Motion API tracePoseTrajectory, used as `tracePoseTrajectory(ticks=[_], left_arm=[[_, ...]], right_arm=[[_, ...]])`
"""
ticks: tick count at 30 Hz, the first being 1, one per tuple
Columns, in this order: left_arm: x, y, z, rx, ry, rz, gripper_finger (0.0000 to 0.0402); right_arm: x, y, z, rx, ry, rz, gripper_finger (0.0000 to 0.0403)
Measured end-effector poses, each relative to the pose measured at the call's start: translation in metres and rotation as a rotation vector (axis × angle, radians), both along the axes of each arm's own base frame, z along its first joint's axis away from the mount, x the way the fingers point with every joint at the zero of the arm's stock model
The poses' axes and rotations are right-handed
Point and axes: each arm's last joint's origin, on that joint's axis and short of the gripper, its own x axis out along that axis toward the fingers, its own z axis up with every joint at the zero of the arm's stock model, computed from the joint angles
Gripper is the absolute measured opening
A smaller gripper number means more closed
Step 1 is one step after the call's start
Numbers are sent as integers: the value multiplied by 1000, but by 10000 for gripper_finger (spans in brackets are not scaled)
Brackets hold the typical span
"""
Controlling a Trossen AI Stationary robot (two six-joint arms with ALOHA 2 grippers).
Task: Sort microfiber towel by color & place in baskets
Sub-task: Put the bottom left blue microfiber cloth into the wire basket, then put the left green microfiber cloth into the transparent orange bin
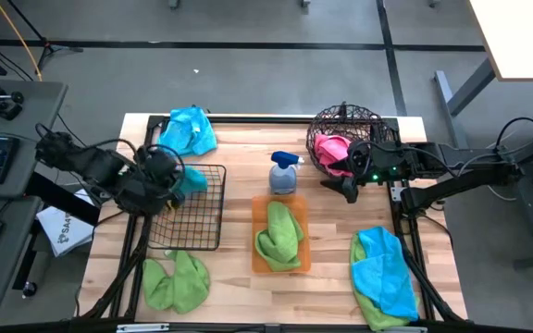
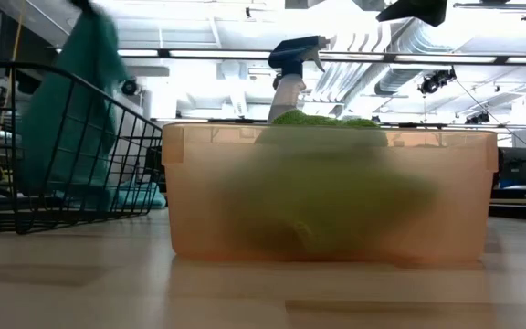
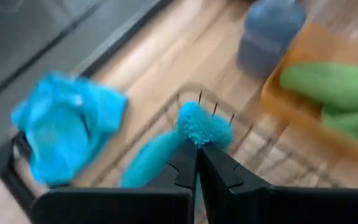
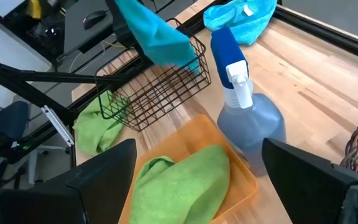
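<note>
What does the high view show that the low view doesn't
Only the high view shows the round basket holding a pink towel, the right gripper open beside it, and loose towels on the table. Only the low view shows the ceiling lights beyond the table. Both show the orange tray with a green towel, the spray bottle, and the black basket with a cyan towel in the left gripper.
</note>
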Motion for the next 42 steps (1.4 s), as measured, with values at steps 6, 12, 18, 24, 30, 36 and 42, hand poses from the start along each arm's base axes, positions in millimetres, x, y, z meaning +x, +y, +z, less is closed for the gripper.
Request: tracePoseTrajectory(ticks=[6,12,18,24,30,36,42], left_arm=[[3,-7,-55,-188,121,72,0],[21,-18,-77,-379,75,2,6],[30,-15,-79,-450,94,-94,65],[31,-11,-80,-563,168,-157,155],[43,-39,-68,-849,35,-337,215],[49,-108,-77,-811,-21,-624,223],[44,-169,-136,-579,246,-849,223]], right_arm=[[0,0,0,-2,0,-4,344],[0,0,0,-3,0,-5,344],[0,0,0,0,-1,-5,344],[0,0,0,6,0,4,344],[0,0,0,6,0,5,344],[0,0,0,7,1,10,344],[0,0,-1,-1,10,14,344]])
